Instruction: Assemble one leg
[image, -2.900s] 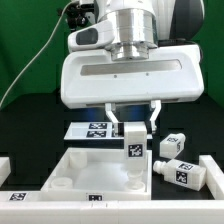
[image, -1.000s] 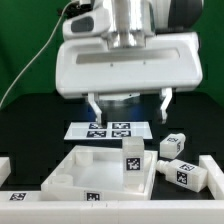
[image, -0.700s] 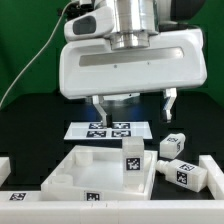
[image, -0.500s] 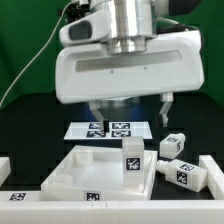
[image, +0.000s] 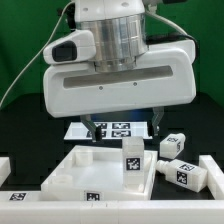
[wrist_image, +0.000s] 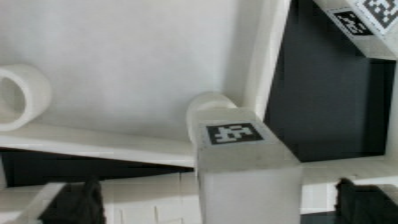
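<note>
A white leg (image: 133, 160) with a black-and-white tag stands upright in a corner socket of the large white panel (image: 75, 165). My gripper (image: 121, 127) is open and empty, just above and behind the leg. In the wrist view the leg (wrist_image: 237, 150) rises between my two dark fingers (wrist_image: 64, 200), which stand wide apart and do not touch it. My gripper (wrist_image: 214, 205) holds nothing. A round empty socket (wrist_image: 18, 95) shows on the panel (wrist_image: 125, 50).
Two more tagged legs (image: 173, 144) (image: 184, 173) lie at the exterior view's right of the panel; one also shows in the wrist view (wrist_image: 365, 20). The marker board (image: 115, 129) lies behind the panel. White rails border the table's front corners.
The gripper, earlier closed around the upright leg, let go and opened. Since then its body has swung toward the exterior view's left and come lower. The leg stays standing.
</note>
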